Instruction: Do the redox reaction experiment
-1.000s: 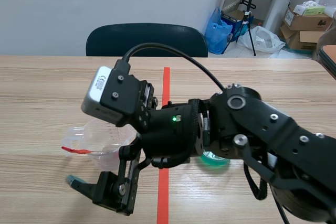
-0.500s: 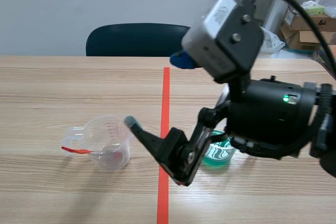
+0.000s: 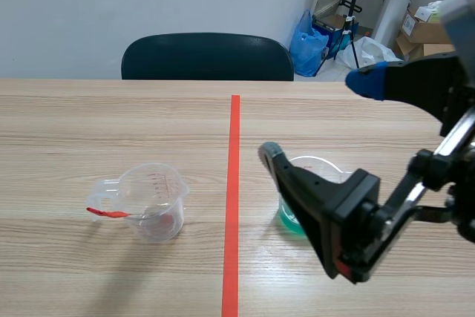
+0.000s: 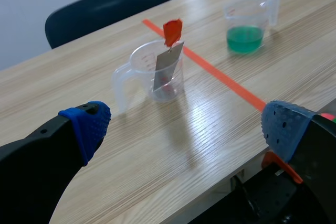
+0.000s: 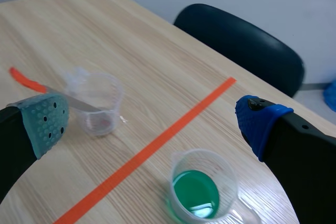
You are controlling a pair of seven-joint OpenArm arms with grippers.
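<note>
wooden table (image 3: 89, 124) | clear cup (image 3: 154, 202) left of tape line (image 3: 234, 183) | green-liquid cup (image 3: 288, 214) right

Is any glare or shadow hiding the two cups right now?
Left wrist view: a bright sheen on the table near the clear cup, not on it. Right wrist view: a small highlight on the green liquid, nothing hidden. Scene view: only soft shadows; the right gripper, not light, covers part of the green cup.
</note>
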